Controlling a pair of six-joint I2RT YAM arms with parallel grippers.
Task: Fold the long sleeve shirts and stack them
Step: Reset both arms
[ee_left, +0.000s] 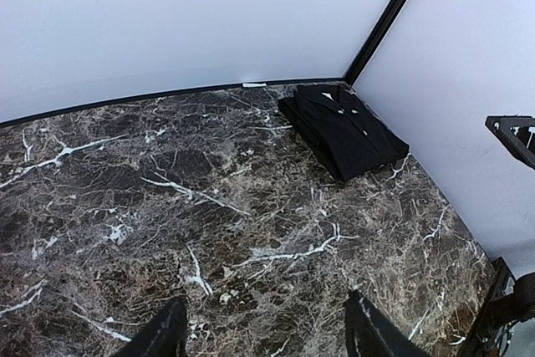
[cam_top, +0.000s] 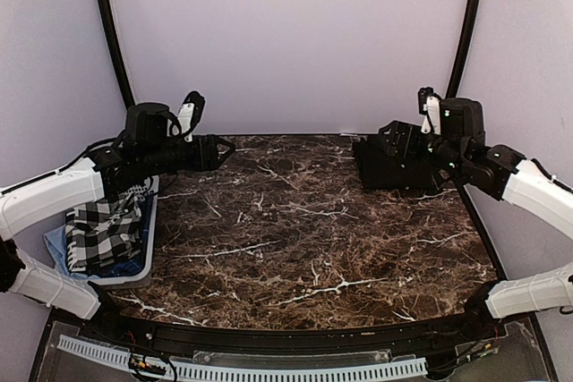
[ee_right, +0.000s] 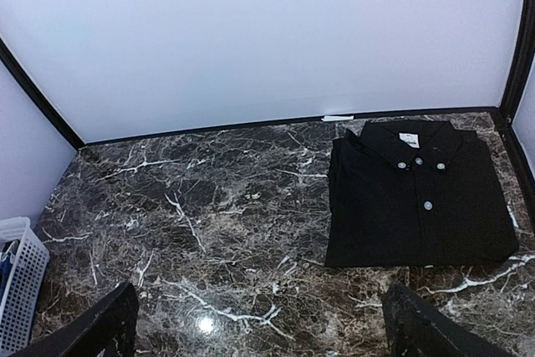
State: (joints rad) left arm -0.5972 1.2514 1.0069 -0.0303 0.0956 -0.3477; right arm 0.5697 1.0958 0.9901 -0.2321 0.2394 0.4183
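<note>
A black long sleeve shirt [cam_top: 403, 170] lies folded at the table's far right corner, collar toward the back wall, with small pale buttons [ee_right: 427, 205] down its front. It also shows in the left wrist view [ee_left: 347, 127]. My right gripper [ee_right: 263, 332] hovers open just in front of the shirt, with only bare marble between its fingers [ee_right: 435, 332]. My left gripper [cam_top: 224, 148] is held above the table's left side, pointing right. It stands open [ee_left: 266, 332] over bare marble, with nothing between its fingers.
A white slatted basket [cam_top: 143, 261] stands at the left edge, holding a black-and-white checkered garment [cam_top: 103, 230] and blue cloth [cam_top: 55, 243]. Its corner shows in the right wrist view [ee_right: 17, 282]. Pale walls with black posts close in the dark marble table [cam_top: 286, 239].
</note>
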